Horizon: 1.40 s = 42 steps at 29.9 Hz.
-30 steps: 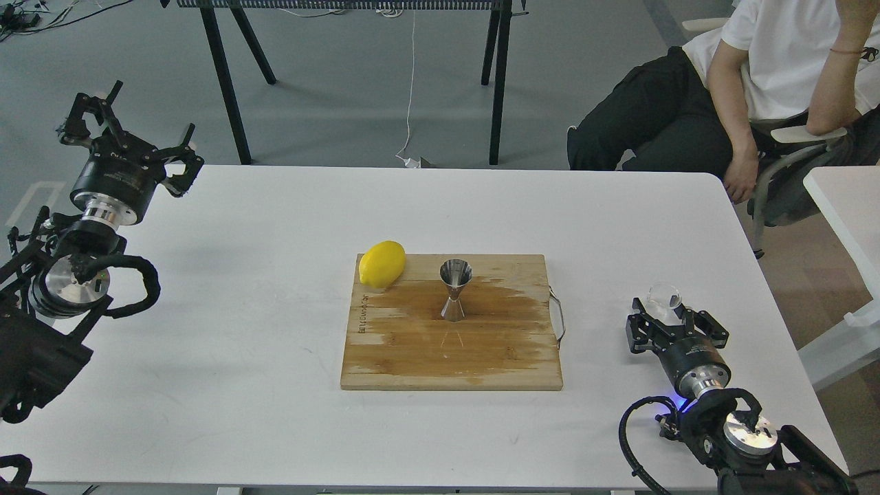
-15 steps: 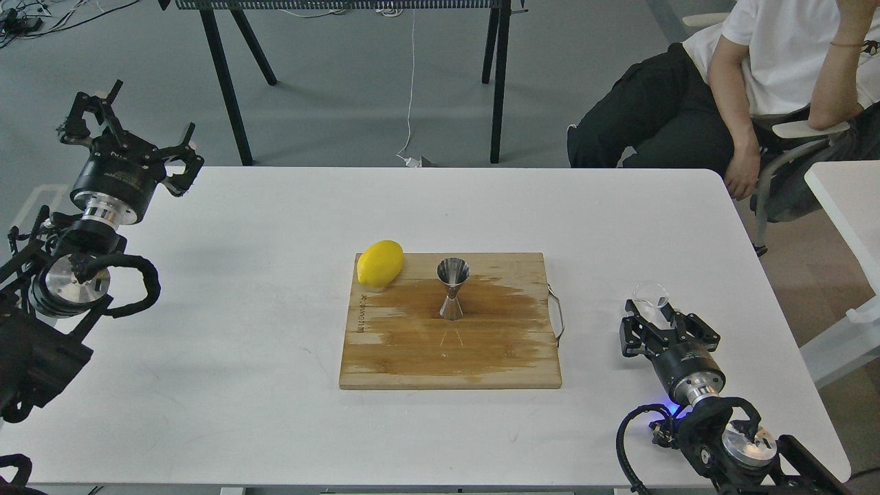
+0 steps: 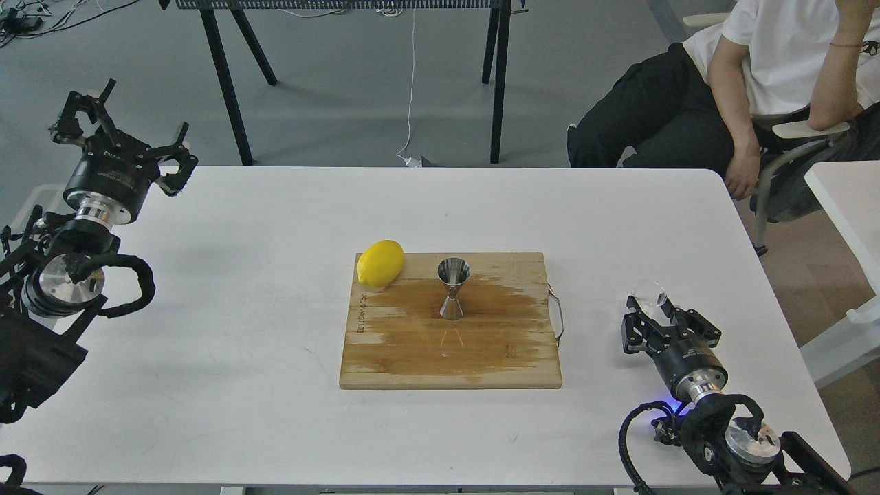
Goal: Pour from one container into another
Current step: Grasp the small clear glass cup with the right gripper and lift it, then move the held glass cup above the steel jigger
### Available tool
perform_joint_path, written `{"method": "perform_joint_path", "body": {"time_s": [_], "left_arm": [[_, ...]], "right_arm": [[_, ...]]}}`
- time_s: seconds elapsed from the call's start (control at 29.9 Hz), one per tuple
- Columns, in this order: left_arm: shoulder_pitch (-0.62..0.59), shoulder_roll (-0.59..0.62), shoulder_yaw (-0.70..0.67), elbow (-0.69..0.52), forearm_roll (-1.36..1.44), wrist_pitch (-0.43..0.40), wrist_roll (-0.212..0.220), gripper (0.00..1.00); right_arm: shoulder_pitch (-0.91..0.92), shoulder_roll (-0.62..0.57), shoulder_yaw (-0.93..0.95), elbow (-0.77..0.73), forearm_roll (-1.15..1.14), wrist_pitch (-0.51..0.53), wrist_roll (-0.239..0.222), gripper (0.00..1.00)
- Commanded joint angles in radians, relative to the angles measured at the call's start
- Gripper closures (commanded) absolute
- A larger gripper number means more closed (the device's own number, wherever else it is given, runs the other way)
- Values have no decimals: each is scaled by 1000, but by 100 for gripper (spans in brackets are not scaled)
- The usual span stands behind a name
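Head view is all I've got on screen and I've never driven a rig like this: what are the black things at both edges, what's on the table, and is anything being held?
The picture is taken from the robot's own head, looking forward and down at a white table. The black things are its two arms; each ends in a two-finger tool. The left tool is up at the far left corner, fingers spread, holding nothing. The right tool is low at the near right, and the clear glass cup sits between its fingers; whether they grip it firmly is hard to tell. In the middle lies a wooden cutting board, stained darker across its centre. A steel jigger stands upright on it, and a lemon rests on its far left corner. A person sits beyond the table.
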Motion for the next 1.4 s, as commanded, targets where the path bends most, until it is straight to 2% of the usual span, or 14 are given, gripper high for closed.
{"method": "perform_joint_path", "body": {"time_s": [0.0,0.23,0.4,0.5,0.64,0.8,0.9,1.0,1.37], "left_arm": [[0,3,0,0,0,0,0,0],[0,9,0,0,-1,0,0,0],[0,9,0,-2,-1,0,0,0],[0,9,-2,-2,-1,2,-2,0],[0,11,-2,-3,-1,3,-2,0],[3,26,-2,-3,-1,2,-3,0],[5,31,-2,-3,-1,0,-23,0],[6,31,-2,-3,-1,2,-25,0],[6,29,0,-3,-1,6,-26,0]], "right_arm": [[-10,-6,-3,56,0,4,-1,72],[-83,-81,-17,310,-17,-22,2,73],[-87,-144,-109,514,-107,-111,7,73],[-59,-144,-127,581,-172,-189,7,73],[27,-133,-170,595,-254,-277,7,73],[122,-124,-293,595,-406,-309,10,74],[168,-124,-347,591,-484,-327,10,74],[205,-125,-400,590,-541,-340,11,74],[278,-124,-477,564,-752,-396,17,74]]}}
